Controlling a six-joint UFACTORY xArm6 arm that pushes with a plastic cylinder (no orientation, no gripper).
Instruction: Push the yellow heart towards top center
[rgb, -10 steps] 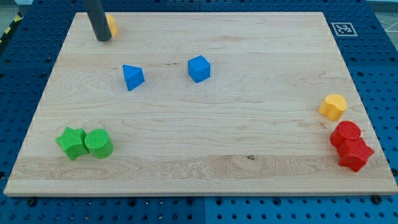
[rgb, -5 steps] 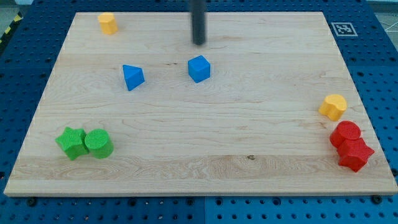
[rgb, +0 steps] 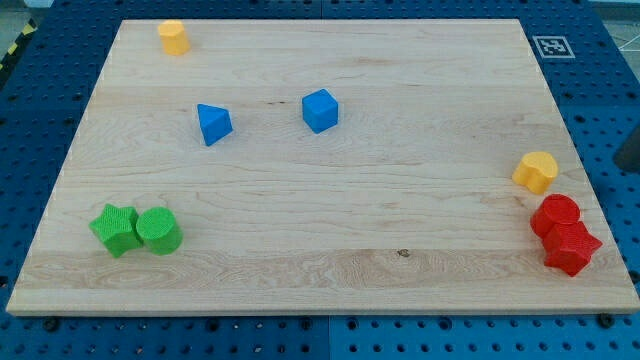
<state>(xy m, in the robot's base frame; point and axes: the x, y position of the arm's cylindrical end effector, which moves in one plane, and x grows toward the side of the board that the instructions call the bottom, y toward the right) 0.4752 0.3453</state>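
While my tip cannot be made out, only a dark sliver shows at the right edge of the view, off the board (rgb: 320, 285). With no gripper, the rod touches nothing. At the right edge sits the yellow heart (rgb: 536, 171), just far of two touching red blocks (rgb: 565, 233). Far left lies a yellow block (rgb: 174, 37); mid-left, a blue triangle (rgb: 213, 124) and blue cube (rgb: 320, 110); near left, a green star (rgb: 115, 229) against a green cylinder (rgb: 158, 231).

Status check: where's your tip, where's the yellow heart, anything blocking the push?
My tip at view's right edge, right of the yellow heart. Heart untouched, near right edge. Red blocks just below it; path up-left open.
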